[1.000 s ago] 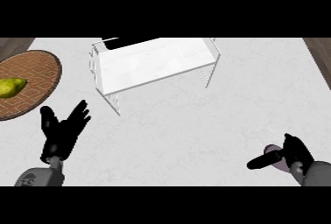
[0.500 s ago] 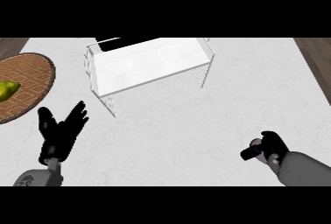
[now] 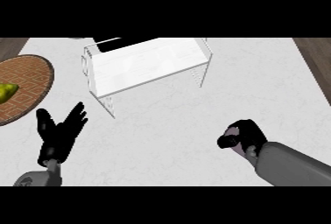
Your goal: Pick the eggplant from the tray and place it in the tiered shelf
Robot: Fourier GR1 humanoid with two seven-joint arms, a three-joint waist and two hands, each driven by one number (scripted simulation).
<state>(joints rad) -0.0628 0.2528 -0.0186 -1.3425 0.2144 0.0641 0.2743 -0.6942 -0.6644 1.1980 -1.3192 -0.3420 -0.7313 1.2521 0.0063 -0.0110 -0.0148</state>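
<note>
The eggplant (image 3: 248,151) shows only as a sliver of pale purple at the left side of the right hand (image 3: 242,136), low on the right side of the desk (image 3: 258,83); the rest of it is hidden by the hand. That hand is a black fist, its fingers curled narrow round the eggplant, knuckles pointing up and to the left. Its grey forearm (image 3: 291,164) runs in from the lower right corner at a slant, smooth and rounded.

The left hand (image 3: 59,133) rests open at the lower left, palm facing up the view, fingers straight and spread wide, thumb out to the left. It holds nothing and touches nothing. Its grey wrist joint sits just below at the bottom edge.

The shelf (image 3: 152,63) stands at the upper middle, well apart from the right hand. It is a white rectangular tier with thin, see-through side walls and slim legs, set at a slight angle to the desk's edges. Its top level looks bare; a dark strip shows behind its far rim.

The tray (image 3: 29,83) lies at the left edge, round, woven brown with a darker rim, partly cut off. On it sits a yellow-green fruit (image 3: 5,91), also cut by the edge.

The desk is pale marbled white, with dark wood beyond its corners.
</note>
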